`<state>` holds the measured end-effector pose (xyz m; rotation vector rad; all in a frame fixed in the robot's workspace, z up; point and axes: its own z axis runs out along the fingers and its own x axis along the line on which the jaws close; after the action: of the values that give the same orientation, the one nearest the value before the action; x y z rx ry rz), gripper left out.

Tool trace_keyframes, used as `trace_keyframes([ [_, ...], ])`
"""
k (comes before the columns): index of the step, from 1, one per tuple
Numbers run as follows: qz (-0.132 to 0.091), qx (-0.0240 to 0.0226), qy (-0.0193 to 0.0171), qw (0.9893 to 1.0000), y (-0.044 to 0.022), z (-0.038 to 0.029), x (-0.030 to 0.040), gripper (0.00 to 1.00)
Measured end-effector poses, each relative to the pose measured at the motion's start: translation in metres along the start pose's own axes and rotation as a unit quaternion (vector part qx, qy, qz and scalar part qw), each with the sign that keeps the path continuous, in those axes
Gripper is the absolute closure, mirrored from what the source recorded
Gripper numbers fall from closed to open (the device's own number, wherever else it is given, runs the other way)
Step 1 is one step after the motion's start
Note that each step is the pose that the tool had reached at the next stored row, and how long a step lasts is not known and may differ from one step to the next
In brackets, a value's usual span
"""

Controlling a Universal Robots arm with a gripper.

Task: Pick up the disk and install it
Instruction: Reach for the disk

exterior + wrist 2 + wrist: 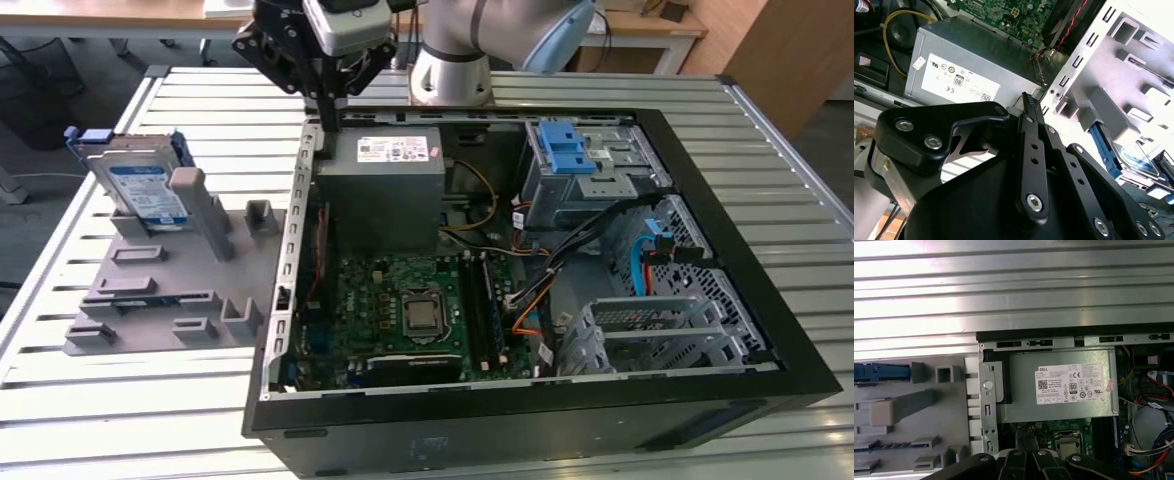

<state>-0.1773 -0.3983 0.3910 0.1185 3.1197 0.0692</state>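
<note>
Exterior view: we find the gripper [327,118] with jaws closed together, holding nothing, near the grey box [380,190]. We note the disk [140,187] upright in its stand [160,272], well apart from the jaws.

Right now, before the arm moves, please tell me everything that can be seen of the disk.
The disk is a flat rectangular silver metal drive with a blue-and-white label on its broad face and blue plastic rails along its edges. It stands upright on edge in a grey holder on the slatted table, at the exterior view's left of the open computer case. Only the holder seems to touch it. The gripper hangs apart from it, over the case's wall.
</note>
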Motion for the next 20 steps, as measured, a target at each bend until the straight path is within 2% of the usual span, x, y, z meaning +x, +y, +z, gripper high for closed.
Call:
trace_keyframes([
  [8,0.000,0.0000,0.0000,1.0000,0.0003,0.0002,0.0043,0.89],
  [20,0.000,0.0000,0.0000,1.0000,0.0001,0.0002,0.0071,0.89],
])
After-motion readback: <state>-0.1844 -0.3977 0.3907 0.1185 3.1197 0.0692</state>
